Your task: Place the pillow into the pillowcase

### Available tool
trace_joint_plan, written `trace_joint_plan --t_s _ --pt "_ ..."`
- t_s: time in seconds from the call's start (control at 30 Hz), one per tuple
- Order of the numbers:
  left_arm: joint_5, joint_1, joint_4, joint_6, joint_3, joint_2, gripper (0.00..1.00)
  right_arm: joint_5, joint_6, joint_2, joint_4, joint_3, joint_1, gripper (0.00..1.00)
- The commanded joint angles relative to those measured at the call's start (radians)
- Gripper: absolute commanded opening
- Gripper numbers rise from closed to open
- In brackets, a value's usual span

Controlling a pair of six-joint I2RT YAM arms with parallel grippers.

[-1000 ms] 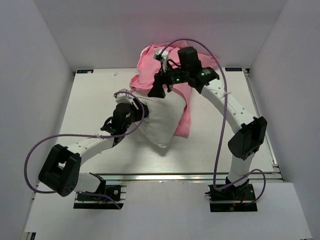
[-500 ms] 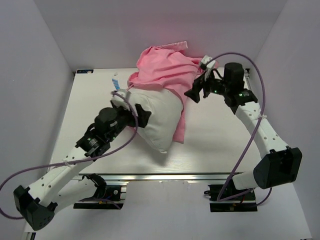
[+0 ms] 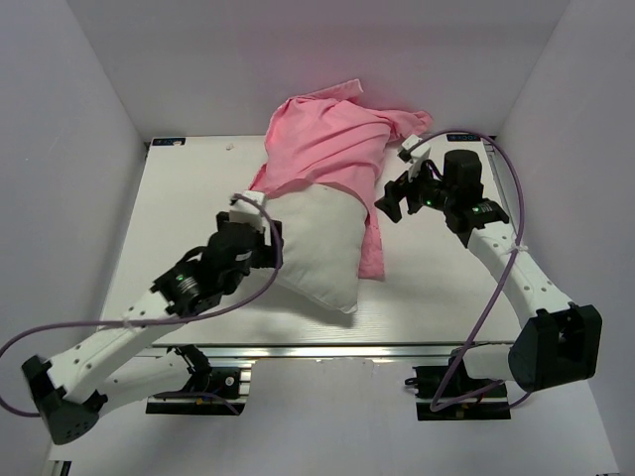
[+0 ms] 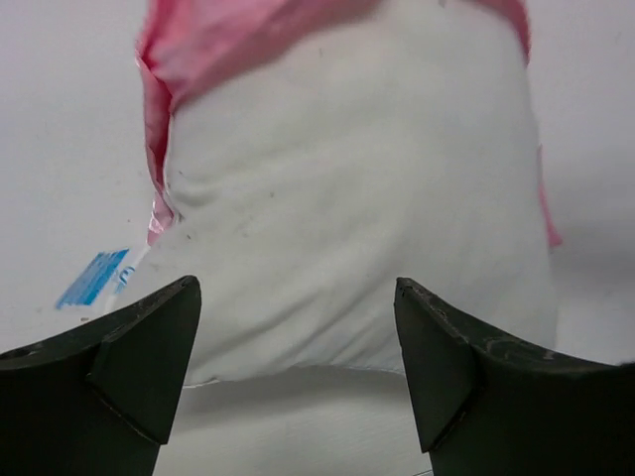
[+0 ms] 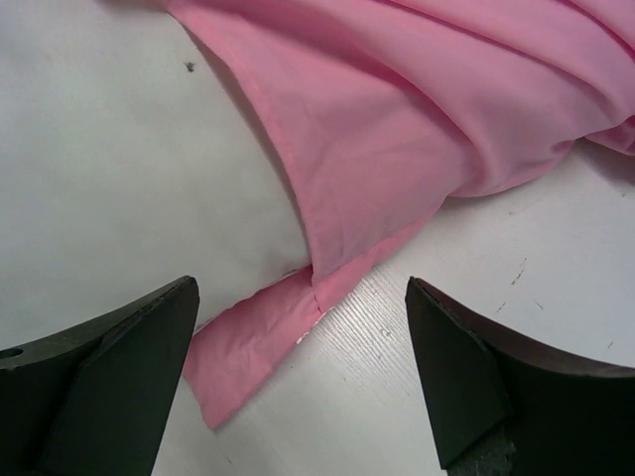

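Observation:
The white pillow (image 3: 322,243) lies in the middle of the table, its far end inside the pink pillowcase (image 3: 332,144), which bunches up against the back wall. My left gripper (image 3: 266,238) is open at the pillow's left edge; in the left wrist view the pillow (image 4: 347,218) fills the space ahead of the spread fingers and the pillowcase (image 4: 213,35) covers its far end. My right gripper (image 3: 389,201) is open and empty just right of the pillowcase's lower flap (image 3: 371,253). In the right wrist view the pillowcase edge (image 5: 397,149) drapes over the pillow (image 5: 129,178).
White walls enclose the table (image 3: 446,288) on three sides. A blue-printed label (image 4: 91,279) lies on the table left of the pillow. A metal rail (image 3: 327,350) runs along the near edge by the arm bases.
My left arm has swung toward the pillow's left edge. The right gripper has come off the pillowcase and moved right and nearer. The pillow has shifted slightly right and nearer.

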Motion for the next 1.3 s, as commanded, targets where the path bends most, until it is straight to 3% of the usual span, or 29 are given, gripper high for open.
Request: trace_joint_plan --t_s 0.0,0.13,0.23,0.37,0.5,0.8,0.9,0.93,0.97,1.07,1.13,1.27 --pt "-0.070 0.002 -0.064 -0.082 0.050 -0.114 0.87 0.018 0.009 -0.012 0.048 -0.014 -0.010 0.90" --pt "-0.009 0.002 -0.090 -0.102 0.072 -0.159 0.93 0.013 0.010 0.004 0.047 -0.004 -0.015 0.89" --pt "0.091 0.002 -0.011 -0.019 0.079 -0.173 0.97 0.013 0.006 0.015 0.047 -0.012 -0.018 0.89" --pt "0.284 -0.004 0.085 0.081 0.102 -0.019 0.98 0.013 0.013 0.034 0.068 -0.050 -0.018 0.89" --pt "0.199 -0.099 0.137 0.189 0.203 0.218 0.98 0.067 0.032 0.060 0.094 -0.078 -0.016 0.85" --pt "0.048 -0.101 0.275 0.367 0.270 0.587 0.98 0.088 0.058 0.107 0.139 -0.101 -0.009 0.82" --pt "0.024 -0.069 0.275 0.355 0.273 0.678 0.76 0.074 0.068 0.153 0.136 -0.067 -0.004 0.81" --pt "0.034 -0.057 0.279 0.342 0.273 0.689 0.61 0.067 0.070 0.167 0.133 -0.055 -0.001 0.81" --pt "0.039 -0.046 0.287 0.329 0.271 0.695 0.36 0.056 0.075 0.190 0.130 -0.043 0.000 0.80" --pt "0.089 -0.006 0.327 0.293 0.271 0.674 0.07 0.051 0.072 0.228 0.131 -0.007 0.025 0.81" --pt "0.112 0.000 0.328 0.262 0.291 0.665 0.00 0.074 0.070 0.248 0.136 0.016 0.042 0.81" --pt "0.155 0.016 0.324 0.240 0.316 0.646 0.00 0.129 0.072 0.313 0.186 0.052 0.080 0.81"
